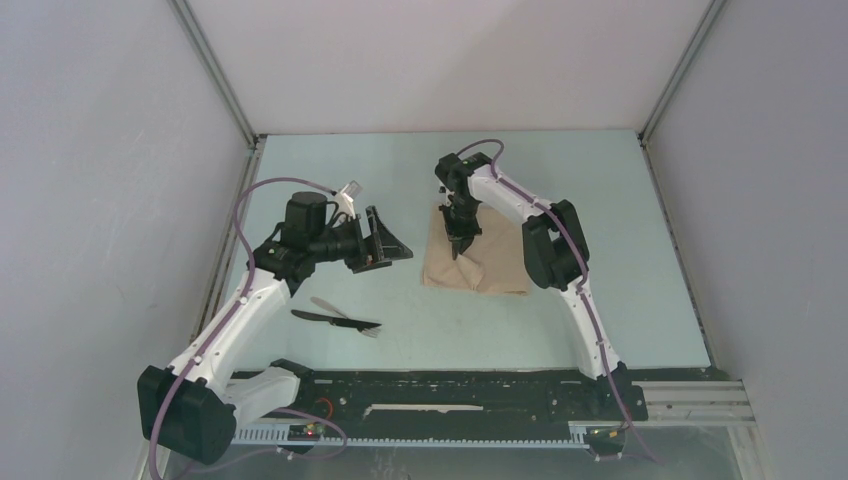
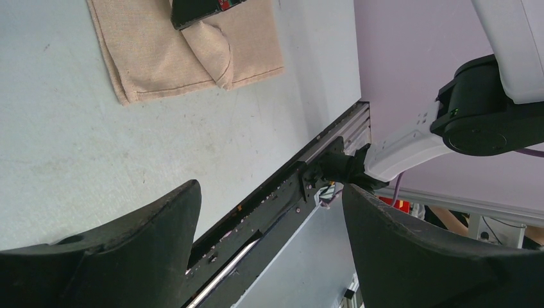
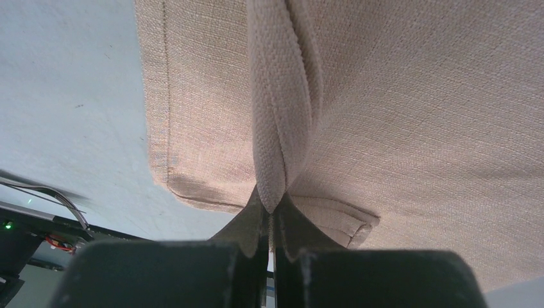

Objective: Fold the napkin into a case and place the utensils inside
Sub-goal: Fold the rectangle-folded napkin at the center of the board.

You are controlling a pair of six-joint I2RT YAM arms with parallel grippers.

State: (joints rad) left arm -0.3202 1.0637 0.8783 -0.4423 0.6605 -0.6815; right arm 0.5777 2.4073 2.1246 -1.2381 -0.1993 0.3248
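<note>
The tan napkin lies folded in the middle of the table; it also shows in the left wrist view and fills the right wrist view. My right gripper is shut on a raised fold of the napkin, pinched between the fingertips. My left gripper is open and empty, held above the table left of the napkin; its fingers frame the near rail. The utensils, a black piece and a pale one, lie on the table near the left arm.
The black base rail runs along the near edge. Grey enclosure walls stand left and right. The right arm's forearm hangs over the napkin's right side.
</note>
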